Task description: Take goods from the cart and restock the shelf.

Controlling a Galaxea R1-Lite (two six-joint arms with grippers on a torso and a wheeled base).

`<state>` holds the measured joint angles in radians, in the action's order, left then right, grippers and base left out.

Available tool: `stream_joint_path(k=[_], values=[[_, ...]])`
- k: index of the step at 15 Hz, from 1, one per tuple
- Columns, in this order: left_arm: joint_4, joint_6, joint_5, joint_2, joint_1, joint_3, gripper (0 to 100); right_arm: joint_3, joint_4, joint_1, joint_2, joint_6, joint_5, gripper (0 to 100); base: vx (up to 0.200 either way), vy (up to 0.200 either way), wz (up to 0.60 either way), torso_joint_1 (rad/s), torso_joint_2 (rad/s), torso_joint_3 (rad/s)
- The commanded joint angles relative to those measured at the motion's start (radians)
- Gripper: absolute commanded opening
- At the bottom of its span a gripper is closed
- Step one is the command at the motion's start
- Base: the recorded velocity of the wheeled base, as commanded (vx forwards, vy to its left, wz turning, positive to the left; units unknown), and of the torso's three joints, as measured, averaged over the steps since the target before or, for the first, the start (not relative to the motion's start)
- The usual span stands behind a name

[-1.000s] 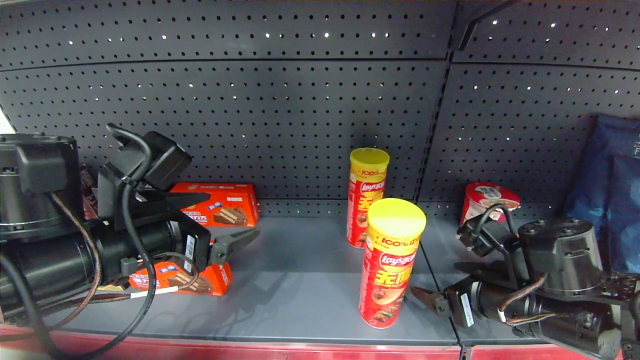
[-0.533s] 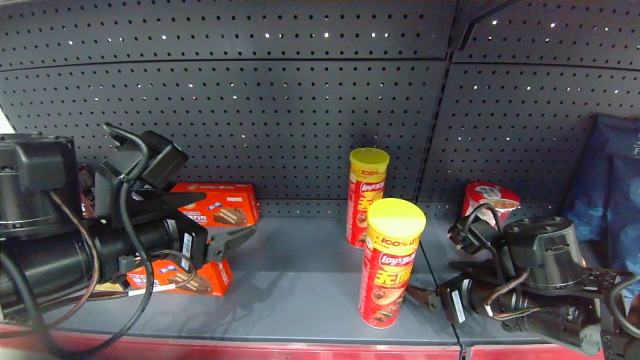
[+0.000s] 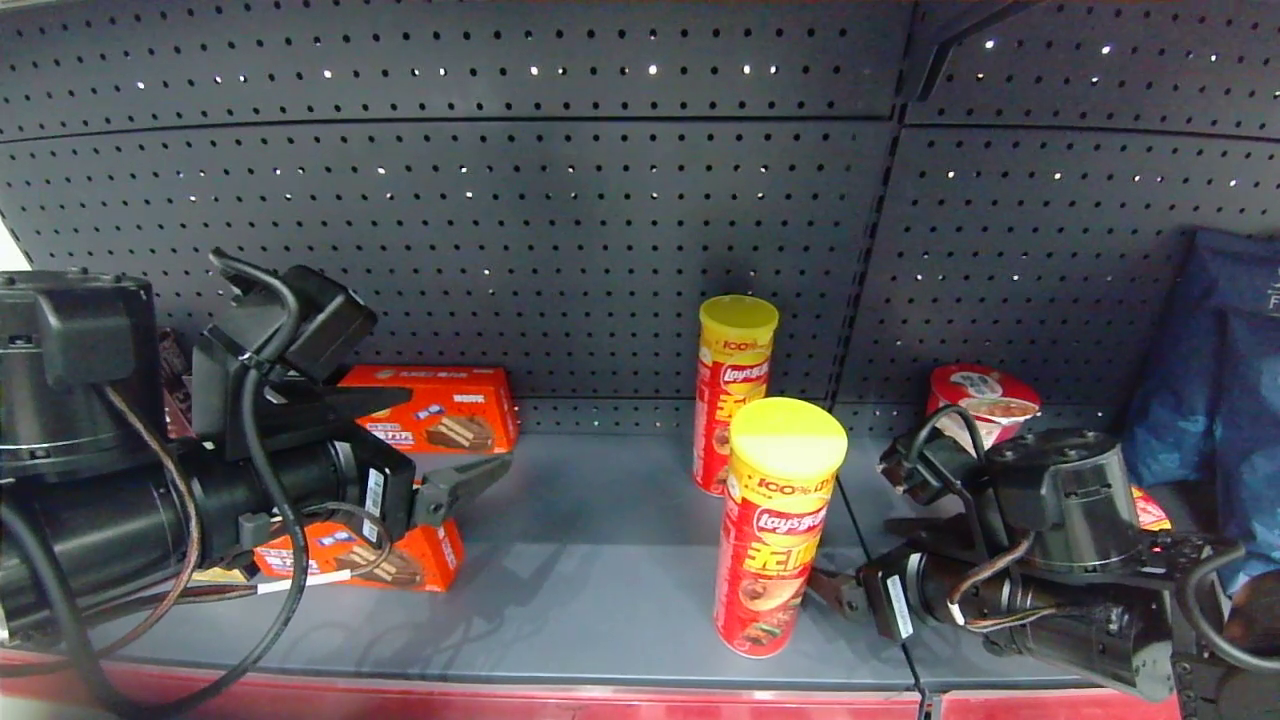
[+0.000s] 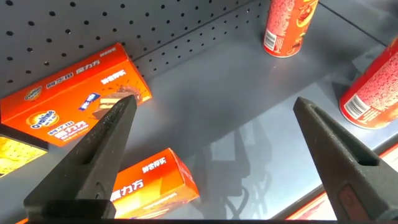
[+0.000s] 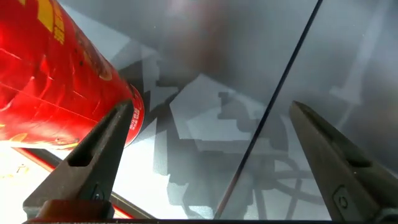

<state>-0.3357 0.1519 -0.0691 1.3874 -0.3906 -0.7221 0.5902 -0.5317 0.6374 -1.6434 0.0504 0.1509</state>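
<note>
**Two chip cans upright on the shelf**

We see the front can [image 3: 780, 525] standing near the front edge of the shelf [image 3: 600, 560], with the rear can [image 3: 735, 390] behind it. The right end effector [image 5: 211, 106] is open, one finger just beside the front can's base. The left end effector [image 3: 455, 430] hangs open above the orange wafer boxes [image 3: 440, 405].

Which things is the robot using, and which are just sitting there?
Job: the front red cylindrical chip can with yellow lid; the open right end effector beside it; the grey metal shelf.
Just there: the back red chip can; two orange cardboard wafer boxes; the red paper cup; the blue plastic bags.
</note>
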Motion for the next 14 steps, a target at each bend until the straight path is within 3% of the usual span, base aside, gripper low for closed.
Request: stream_joint_path(k=[1,14], values=[[-0.002,0.001,0.0,0.005,-0.001,0.006,100,0.0,-0.001,0.005,0.001,0.0,-0.001,100,0.0,0.0,0.0,0.0,0.0,0.0],[-0.051,-0.002,-0.001,0.005,0.007,0.047,100,0.034,-0.008,0.028,-0.036,0.0,0.003,100,0.0,0.0,0.0,0.0,0.0,0.0]])
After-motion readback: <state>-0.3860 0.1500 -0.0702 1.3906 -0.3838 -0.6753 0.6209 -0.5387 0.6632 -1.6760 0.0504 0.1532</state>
